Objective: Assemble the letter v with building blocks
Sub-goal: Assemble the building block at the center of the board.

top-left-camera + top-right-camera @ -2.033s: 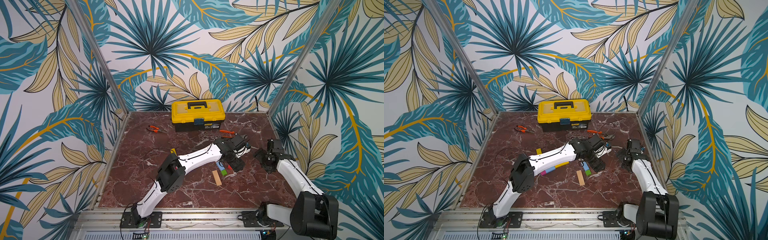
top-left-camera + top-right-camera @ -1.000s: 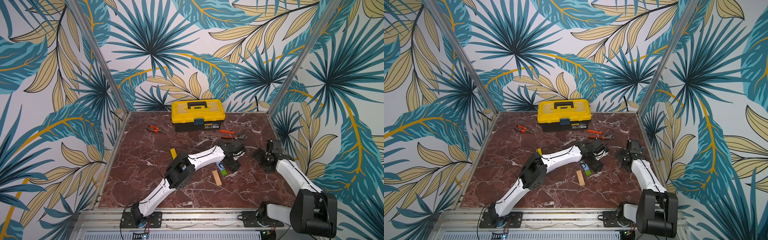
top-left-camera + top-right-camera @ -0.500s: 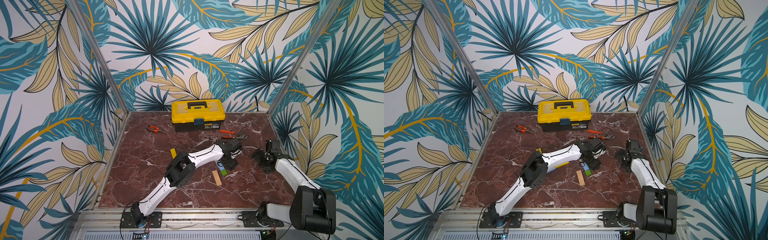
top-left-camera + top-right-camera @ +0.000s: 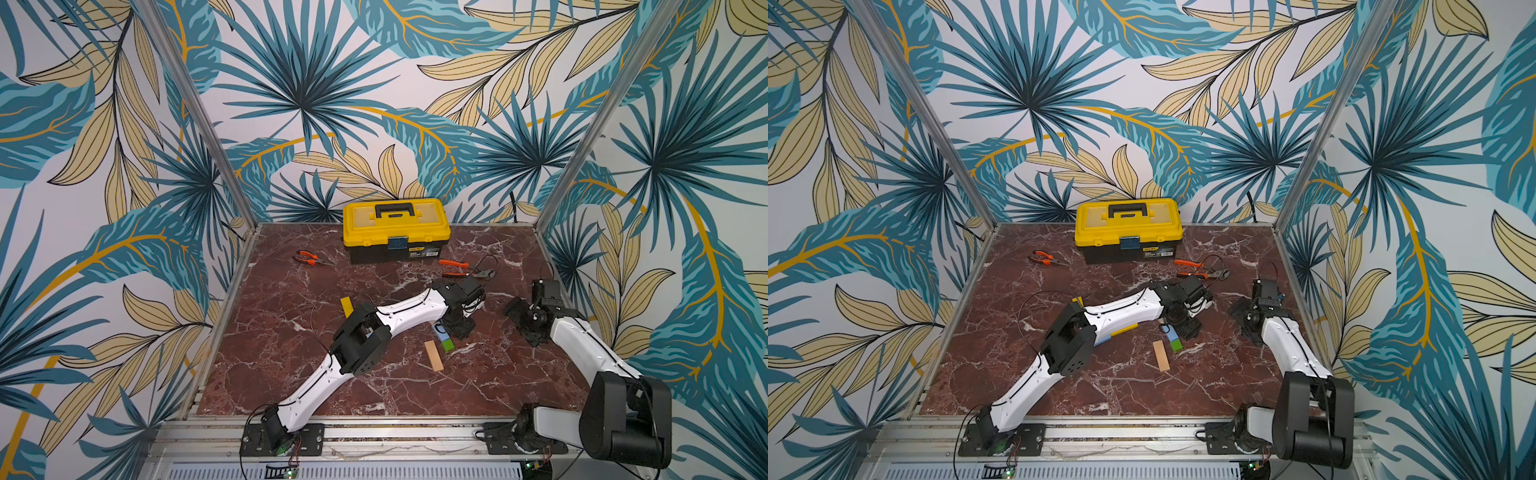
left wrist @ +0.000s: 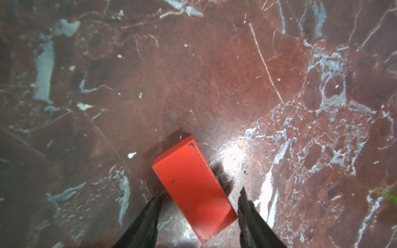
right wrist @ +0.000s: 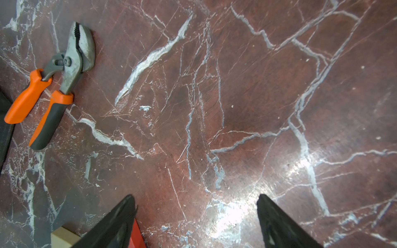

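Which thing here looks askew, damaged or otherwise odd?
The red block lies diagonally between the open fingers of the left gripper, so they would probably close on its corners, not its flat sides. One corner shows a dark chip in the paint.

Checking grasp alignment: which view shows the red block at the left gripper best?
Left wrist: red block whole between left gripper fingers. Top views hide it under that arm. Right wrist: only a red sliver, identity unclear.
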You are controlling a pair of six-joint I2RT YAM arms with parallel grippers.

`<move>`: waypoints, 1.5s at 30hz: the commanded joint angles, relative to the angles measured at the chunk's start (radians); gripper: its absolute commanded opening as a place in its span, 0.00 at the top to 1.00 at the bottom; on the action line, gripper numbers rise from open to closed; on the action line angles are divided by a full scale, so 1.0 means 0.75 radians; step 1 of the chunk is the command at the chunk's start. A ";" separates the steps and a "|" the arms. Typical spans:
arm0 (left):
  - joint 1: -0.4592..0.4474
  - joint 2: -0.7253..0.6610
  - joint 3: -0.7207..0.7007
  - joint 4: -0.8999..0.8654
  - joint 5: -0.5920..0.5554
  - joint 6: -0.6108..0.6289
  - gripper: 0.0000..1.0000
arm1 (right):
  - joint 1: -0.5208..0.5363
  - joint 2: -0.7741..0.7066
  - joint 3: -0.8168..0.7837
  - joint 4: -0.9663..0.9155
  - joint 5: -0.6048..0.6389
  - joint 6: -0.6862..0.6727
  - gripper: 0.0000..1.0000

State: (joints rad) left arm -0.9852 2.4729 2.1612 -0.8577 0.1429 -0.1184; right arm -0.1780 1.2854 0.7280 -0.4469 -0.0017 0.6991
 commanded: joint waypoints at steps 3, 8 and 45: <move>0.001 0.000 0.029 -0.006 0.024 0.021 0.43 | -0.007 0.021 -0.030 0.007 -0.010 -0.013 0.11; -0.004 -0.025 -0.001 -0.006 0.032 0.046 0.45 | -0.008 0.021 -0.034 0.007 -0.008 -0.012 0.11; 0.012 0.046 0.094 -0.016 0.064 0.056 0.19 | -0.008 0.021 -0.039 0.005 -0.002 -0.026 0.11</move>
State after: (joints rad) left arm -0.9821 2.4771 2.2024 -0.8619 0.1715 -0.0704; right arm -0.1780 1.2915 0.7181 -0.4450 -0.0086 0.6945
